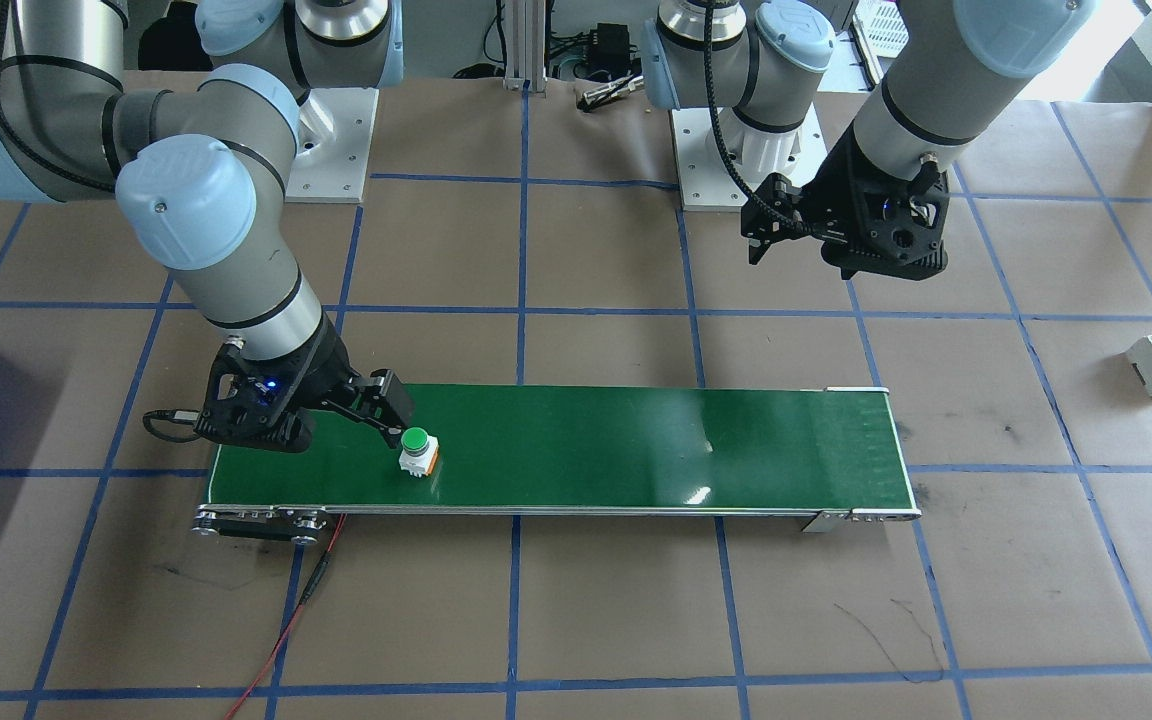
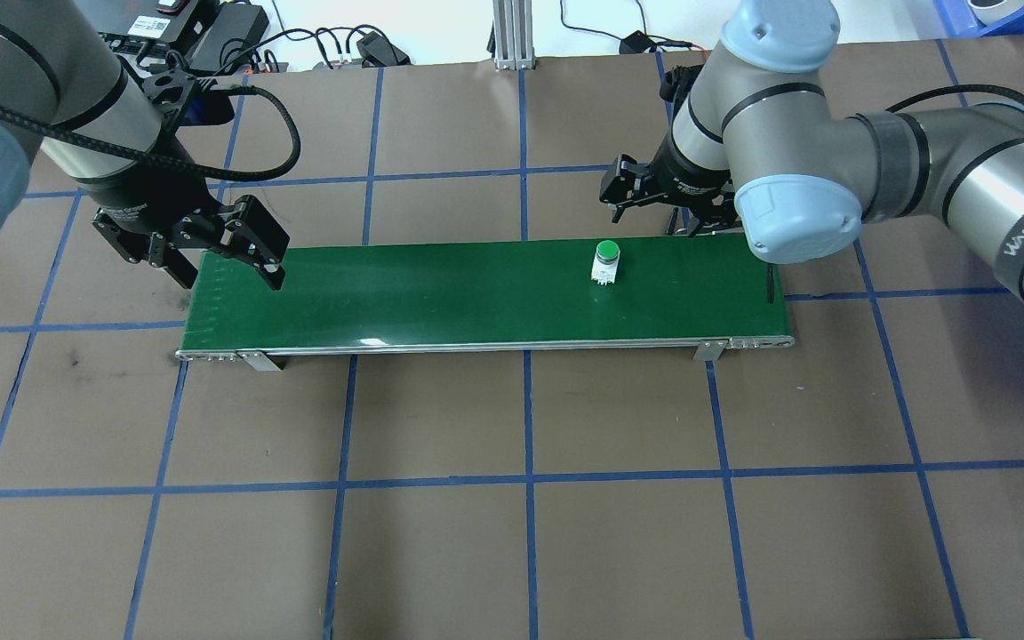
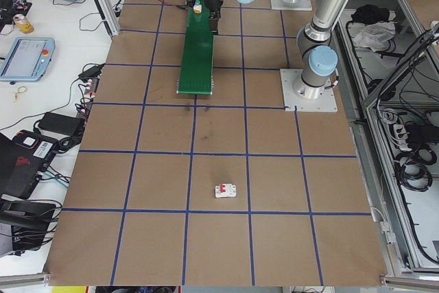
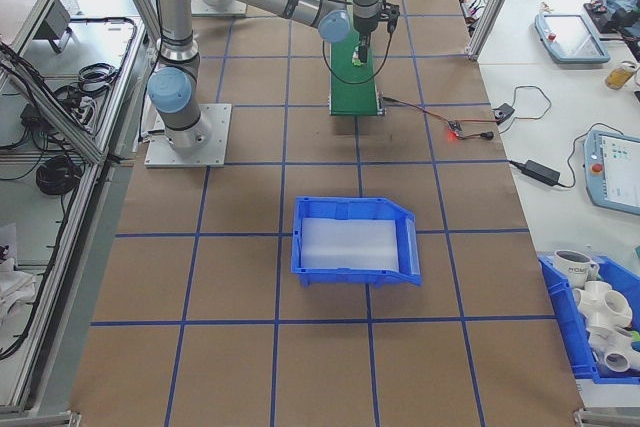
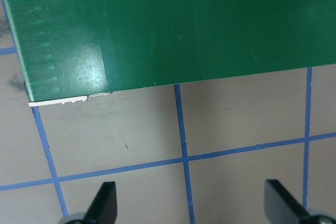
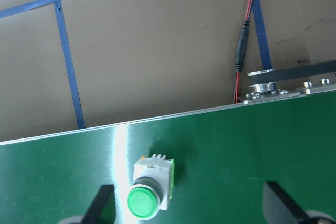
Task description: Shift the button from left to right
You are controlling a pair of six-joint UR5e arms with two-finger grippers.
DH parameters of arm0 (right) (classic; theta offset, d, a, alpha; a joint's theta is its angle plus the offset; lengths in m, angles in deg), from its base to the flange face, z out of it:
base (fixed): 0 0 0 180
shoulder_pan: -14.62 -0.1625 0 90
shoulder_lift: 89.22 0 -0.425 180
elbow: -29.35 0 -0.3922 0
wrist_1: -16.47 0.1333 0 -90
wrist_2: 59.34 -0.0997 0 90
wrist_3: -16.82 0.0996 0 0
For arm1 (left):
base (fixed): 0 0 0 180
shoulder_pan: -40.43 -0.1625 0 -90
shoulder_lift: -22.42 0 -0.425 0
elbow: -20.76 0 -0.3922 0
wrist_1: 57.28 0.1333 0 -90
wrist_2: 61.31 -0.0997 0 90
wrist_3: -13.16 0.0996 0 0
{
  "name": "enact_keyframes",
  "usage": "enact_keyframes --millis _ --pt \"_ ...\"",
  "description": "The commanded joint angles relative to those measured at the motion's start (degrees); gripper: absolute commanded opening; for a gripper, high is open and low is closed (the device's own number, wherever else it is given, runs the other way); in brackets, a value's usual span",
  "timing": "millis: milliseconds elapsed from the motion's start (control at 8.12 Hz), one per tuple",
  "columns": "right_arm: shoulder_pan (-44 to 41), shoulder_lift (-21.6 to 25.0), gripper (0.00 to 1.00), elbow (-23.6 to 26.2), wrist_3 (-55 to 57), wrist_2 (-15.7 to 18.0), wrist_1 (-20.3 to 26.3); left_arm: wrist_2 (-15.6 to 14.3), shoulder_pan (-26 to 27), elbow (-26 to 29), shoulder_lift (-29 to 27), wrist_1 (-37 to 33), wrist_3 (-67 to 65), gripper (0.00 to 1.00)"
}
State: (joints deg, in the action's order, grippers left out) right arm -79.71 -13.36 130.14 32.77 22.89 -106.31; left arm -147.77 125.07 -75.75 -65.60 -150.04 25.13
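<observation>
We've got the button (image 2: 605, 261) standing upright on the green conveyor belt (image 2: 441, 293), toward the belt's right end and nearer its far edge, green cap up. By our reading the crossing is largely done: it sits well away from the left end. Our right gripper (image 1: 388, 413) is right beside it, fingers spread with nothing between them; the wrist view shows the button (image 6: 151, 192) sitting between the two fingertips (image 6: 101, 203), not clamped. Whether we're closing in or letting go, we can't tell. Our left gripper (image 2: 232, 258) hangs over the belt's left end, fingers apart and empty. What may remain is a pickup off the belt.
</observation>
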Motion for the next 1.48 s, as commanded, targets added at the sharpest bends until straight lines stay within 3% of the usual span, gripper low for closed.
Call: enact_keyframes --millis 0,123,246,370,493,616,739,862,986,1355 --pt "-1.47 -4.47 1.0 0.02 0.4 0.47 -1.94 -0.02 0.0 0.1 0.04 0.03 0.24 1.0" --pt "-1.47 -6.15 1.0 0.02 0.05 0.65 -2.03 0.07 0.0 0.01 0.22 -0.06 0.24 1.0" --pt "-1.47 -7.3 0.95 0.46 -2.56 4.74 -2.03 0.07 0.0 0.19 0.39 -0.06 0.33 1.0" --pt "-1.39 -7.31 0.81 0.46 -5.2 8.09 -1.85 0.07 0.0 0.1 0.31 -0.06 0.33 1.0" --pt "-1.39 -7.22 0.51 0.37 -5.4 8.21 -1.33 0.07 0.0 0.36 -0.21 0.03 0.33 1.0" --pt "-1.3 -6.79 0.31 0.03 -7.49 8.12 1.81 0.07 0.0 0.02 -0.22 0.03 0.33 1.0" --pt "-0.25 -6.7 0.17 -0.59 -14.73 8.82 2.97 -0.02 0.0 0.01 0.04 0.03 0.33 1.0" --pt "3.93 -6.17 0.11 -2.51 -20.11 11.26 6.11 0.07 0.0 0.01 -0.04 0.12 0.42 1.0" --pt "8.24 -4.86 0.07 -5.4 -25.56 10.68 12.58 0.07 0.0 0.01 -0.57 0.21 0.42 1.0" --pt "19.57 -3.01 0.07 -11.39 -46.1 13.9 17.04 0.07 -0.17 -0.07 -0.92 4.69 0.33 1.0"
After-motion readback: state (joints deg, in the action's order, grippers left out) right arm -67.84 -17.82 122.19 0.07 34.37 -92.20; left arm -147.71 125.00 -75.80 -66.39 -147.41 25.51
